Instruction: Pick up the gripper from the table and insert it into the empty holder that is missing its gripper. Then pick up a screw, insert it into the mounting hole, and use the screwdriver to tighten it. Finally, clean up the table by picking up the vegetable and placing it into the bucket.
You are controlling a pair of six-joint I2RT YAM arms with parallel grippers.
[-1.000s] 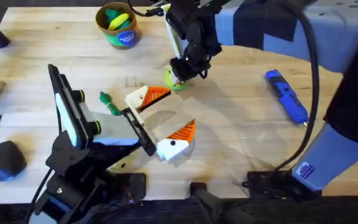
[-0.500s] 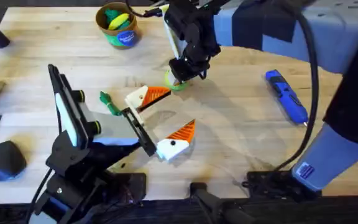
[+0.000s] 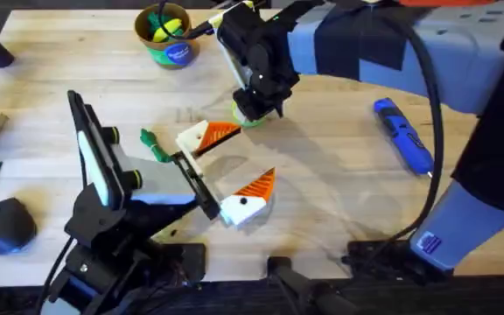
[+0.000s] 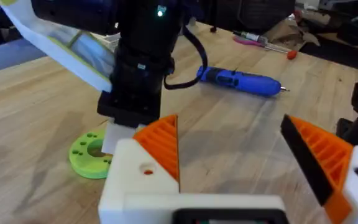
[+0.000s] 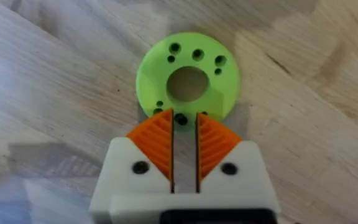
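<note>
Where wood lies bare, screwdriver (image 3: 402,135) apart

Even, bright light from above; soft shadows on the table (image 3: 339,175); the right arm (image 3: 462,52) looms blurred near the overhead camera

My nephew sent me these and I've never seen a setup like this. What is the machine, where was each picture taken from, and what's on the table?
These are two robot arms at a wooden table, each ending in a two-fingered claw. One picture looks down from above the table. The other two come from a small camera on each arm's wrist. The left claw is open near the middle of the table and holds nothing. The right claw hangs over a green holed disc; it grips nothing. Also on the table are a blue screwdriver, a small dark-green toy vegetable and a bucket with toys inside.
</note>
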